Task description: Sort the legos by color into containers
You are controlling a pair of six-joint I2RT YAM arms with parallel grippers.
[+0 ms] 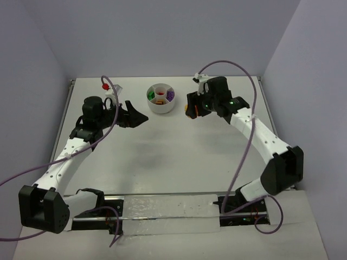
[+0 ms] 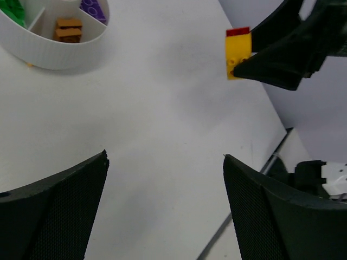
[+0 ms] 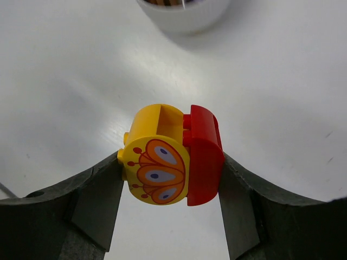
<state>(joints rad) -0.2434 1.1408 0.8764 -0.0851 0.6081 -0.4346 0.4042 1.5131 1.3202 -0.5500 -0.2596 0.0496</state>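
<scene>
My right gripper point(image 3: 169, 162) is shut on a yellow-and-red lego point(image 3: 171, 154), a yellow piece with an orange butterfly print joined to a red piece, held above the table right of the white bowl point(image 1: 161, 106). From the left wrist the same lego point(image 2: 238, 53) shows at the right gripper's tip. The bowl point(image 2: 59, 54) holds a green lego point(image 2: 13, 12), an orange-brown lego point(image 2: 69, 30) and a purple lego point(image 2: 93, 8) in separate compartments. My left gripper point(image 2: 165, 157) stands open and empty over bare table, left of the bowl.
A small red-and-white part point(image 1: 105, 85) sits on the left arm's wrist. Purple cables loop over both arms. The table's right edge point(image 2: 271, 162) runs near the left gripper's view. Walls close in the back and both sides.
</scene>
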